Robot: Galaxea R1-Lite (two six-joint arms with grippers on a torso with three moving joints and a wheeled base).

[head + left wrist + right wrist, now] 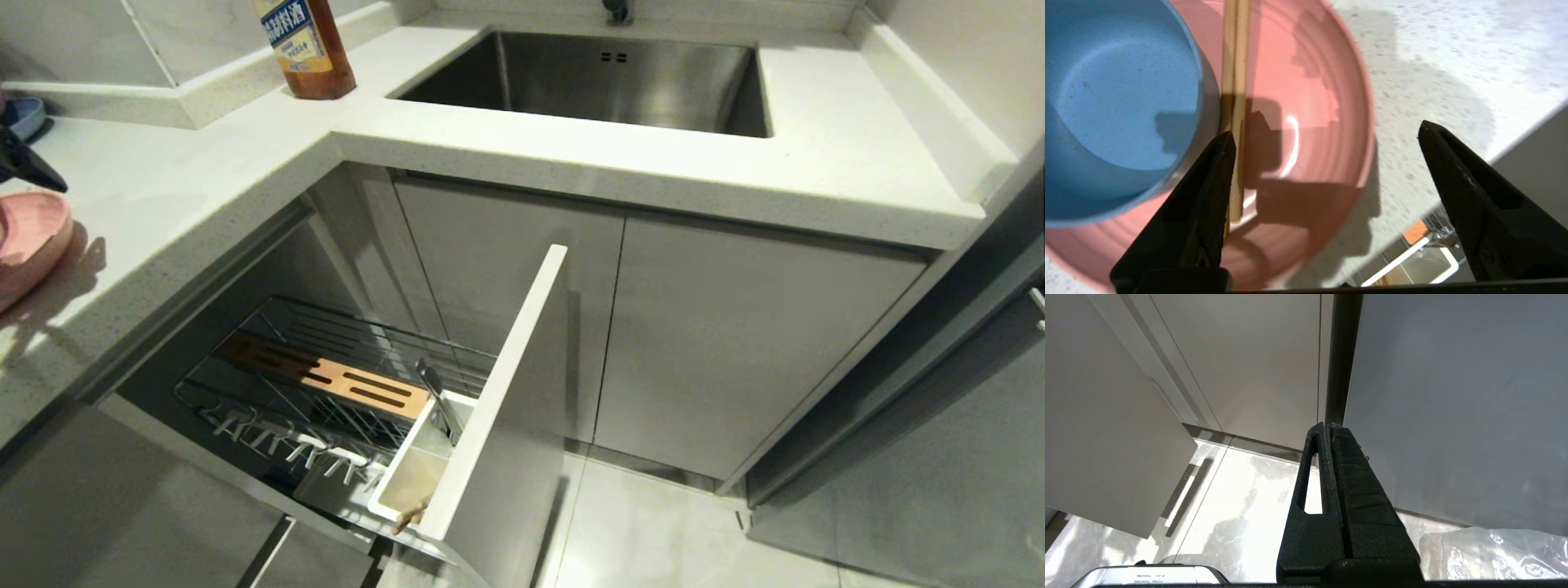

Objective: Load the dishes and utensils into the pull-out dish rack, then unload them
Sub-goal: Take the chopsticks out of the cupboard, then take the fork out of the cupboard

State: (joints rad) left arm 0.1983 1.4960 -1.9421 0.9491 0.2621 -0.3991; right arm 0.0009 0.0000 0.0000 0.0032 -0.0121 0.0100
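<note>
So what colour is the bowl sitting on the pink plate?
Light blue. The bowl shows best in the left wrist view, resting on the pink plate.

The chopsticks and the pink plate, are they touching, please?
Touching: the left wrist view shows the chopsticks lying flat across the pink plate, beside the blue bowl.

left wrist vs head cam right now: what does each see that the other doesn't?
Only the left wrist view: the blue bowl sitting on the pink plate, chopsticks lying across the plate beside the bowl, and the left gripper with its fingers spread wide, holding nothing.

Only the head view: the sink, a brown bottle, and a metal utensil standing in the cup.

Both: the plate, the white countertop, and the rack's white utensil cup.
</note>
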